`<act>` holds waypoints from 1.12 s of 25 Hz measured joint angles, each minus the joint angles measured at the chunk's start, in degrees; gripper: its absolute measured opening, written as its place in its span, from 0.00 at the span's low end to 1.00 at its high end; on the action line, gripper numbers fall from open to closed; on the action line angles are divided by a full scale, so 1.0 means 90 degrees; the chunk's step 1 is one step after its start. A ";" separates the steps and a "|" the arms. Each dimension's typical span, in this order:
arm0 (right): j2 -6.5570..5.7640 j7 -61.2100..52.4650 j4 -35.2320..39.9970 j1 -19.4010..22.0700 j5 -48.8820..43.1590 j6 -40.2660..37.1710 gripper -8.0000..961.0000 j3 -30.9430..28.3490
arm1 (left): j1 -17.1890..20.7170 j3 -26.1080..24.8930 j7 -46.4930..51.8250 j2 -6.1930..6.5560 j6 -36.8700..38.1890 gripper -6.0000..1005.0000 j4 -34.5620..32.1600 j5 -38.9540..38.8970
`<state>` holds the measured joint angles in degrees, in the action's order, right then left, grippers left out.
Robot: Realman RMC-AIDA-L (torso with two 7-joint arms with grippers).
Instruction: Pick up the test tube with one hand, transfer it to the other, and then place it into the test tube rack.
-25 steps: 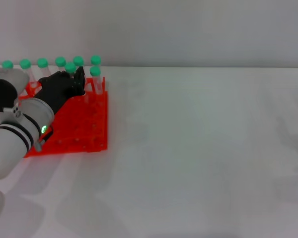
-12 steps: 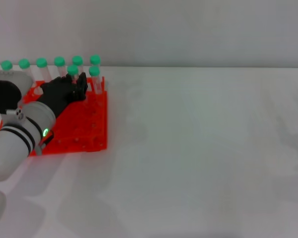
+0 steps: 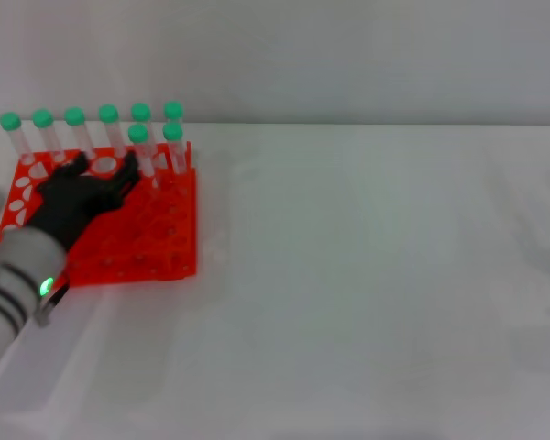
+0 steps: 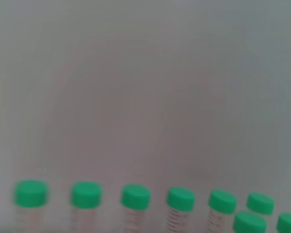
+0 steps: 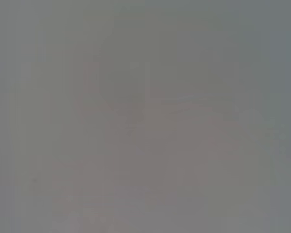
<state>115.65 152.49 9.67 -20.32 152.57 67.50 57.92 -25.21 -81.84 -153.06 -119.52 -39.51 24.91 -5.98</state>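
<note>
The orange-red test tube rack (image 3: 160, 249) stands at the far left of the white table. The test tube (image 3: 139, 135), clear with a green cap, stands upright in a hole in the rack's second row, beside another capped tube (image 3: 173, 132). My left gripper (image 3: 121, 174) is black and hangs over the rack just in front of and left of that tube. It is open and empty, apart from the tube. In the left wrist view several green caps line up, with the test tube's cap (image 4: 249, 223) in the nearer row. My right gripper is out of view.
Several more green-capped tubes (image 3: 74, 117) fill the rack's back row against the grey wall. The white table (image 3: 376, 275) stretches to the right of the rack. The right wrist view shows only plain grey.
My left gripper has let go of the test tube and drawn back toward me and to the left. The tube stays standing in the rack.
</note>
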 joint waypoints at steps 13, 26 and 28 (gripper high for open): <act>0.0002 0.0508 -0.0009 0.0012 0.0001 -0.0010 0.73 -0.0411 | 0.1287 -0.0041 0.0168 -0.0037 -0.3813 0.81 -0.1428 -0.1904; 0.0041 0.0527 -0.0070 -0.0103 0.0005 -0.0173 0.74 -0.0417 | 0.1345 -0.0005 0.0465 -0.0031 -0.4094 0.81 -0.1819 -0.2588; 0.0048 0.0526 -0.0074 -0.0107 0.0008 -0.0171 0.74 -0.0459 | 0.1325 -0.0003 0.0465 -0.0031 -0.4086 0.81 -0.1820 -0.2588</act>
<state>116.08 157.23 9.00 -21.29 152.64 65.96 53.78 -13.28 -81.87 -148.88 -119.79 -76.29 8.52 -29.27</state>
